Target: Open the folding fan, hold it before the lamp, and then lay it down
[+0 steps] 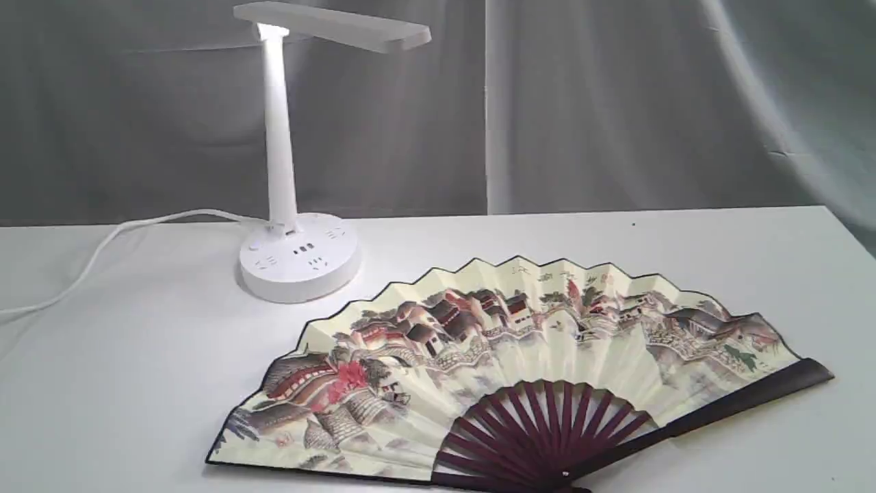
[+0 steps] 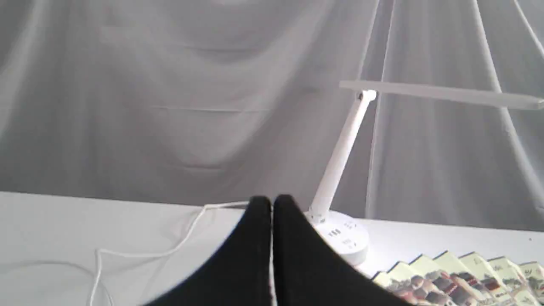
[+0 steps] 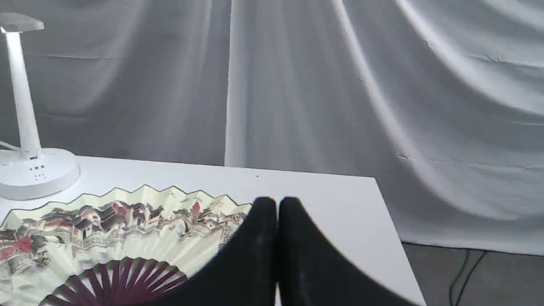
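Folding fan [image 1: 520,342] open flat on the white table [image 1: 102,383], lamp [image 1: 282,137] behind it at the left.
A white cord [image 1: 102,239] runs in from the left edge to the lamp's round base. The folding fan lies just right of and in front of that base, not touching it (painted side up, maroon ribs toward the near edge). The left gripper [image 2: 272,202] is pressed closed on nothing, and the right gripper [image 3: 277,203] is likewise closed and empty.

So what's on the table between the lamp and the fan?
Nothing. In the exterior view, only a narrow strip of bare white table separates the lamp from the open folding fan.
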Tool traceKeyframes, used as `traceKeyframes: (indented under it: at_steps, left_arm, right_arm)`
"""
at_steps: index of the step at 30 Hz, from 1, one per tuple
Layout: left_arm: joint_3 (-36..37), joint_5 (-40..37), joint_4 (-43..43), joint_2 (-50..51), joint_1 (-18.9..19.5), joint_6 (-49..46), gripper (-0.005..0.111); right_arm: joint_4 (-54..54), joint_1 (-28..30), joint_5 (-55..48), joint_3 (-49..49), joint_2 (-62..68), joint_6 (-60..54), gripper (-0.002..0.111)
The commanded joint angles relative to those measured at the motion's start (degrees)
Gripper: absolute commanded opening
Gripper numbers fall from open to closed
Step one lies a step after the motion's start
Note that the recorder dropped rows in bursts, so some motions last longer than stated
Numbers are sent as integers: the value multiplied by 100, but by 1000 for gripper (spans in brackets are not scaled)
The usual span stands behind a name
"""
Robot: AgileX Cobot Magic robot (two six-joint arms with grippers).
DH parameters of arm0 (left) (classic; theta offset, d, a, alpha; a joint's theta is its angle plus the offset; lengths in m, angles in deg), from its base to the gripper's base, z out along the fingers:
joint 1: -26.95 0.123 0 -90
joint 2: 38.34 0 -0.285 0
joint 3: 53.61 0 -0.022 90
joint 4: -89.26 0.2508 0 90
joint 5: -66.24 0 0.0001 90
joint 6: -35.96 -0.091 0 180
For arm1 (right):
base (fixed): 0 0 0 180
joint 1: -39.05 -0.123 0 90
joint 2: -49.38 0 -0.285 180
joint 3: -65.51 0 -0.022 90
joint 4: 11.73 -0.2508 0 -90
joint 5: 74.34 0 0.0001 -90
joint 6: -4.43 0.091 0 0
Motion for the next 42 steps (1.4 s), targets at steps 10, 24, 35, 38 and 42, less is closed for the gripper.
traceKeyframes:
  at_steps: [10,24,35,38,42]
  left_arm:
    - [2347,2692,52,-10,-29,51,0]
    - [3390,3880,52,-10,-29,14,0]
    - [3598,3465,234,-10,-29,3,0]
    - [3598,3328,234,-10,-29,3,0]
    - [3598,3317,234,-10,-29,3,0]
  right_arm:
    - [42,-4,2935,-2520,7,13,0]
    - [-123,-4,5364,-3996,7,14,0]
    - [199,-4,4763,-4749,7,-385,0]
    - [218,-4,4534,-4749,7,-402,0]
    - [268,-4,4597,-4749,7,-420,0]
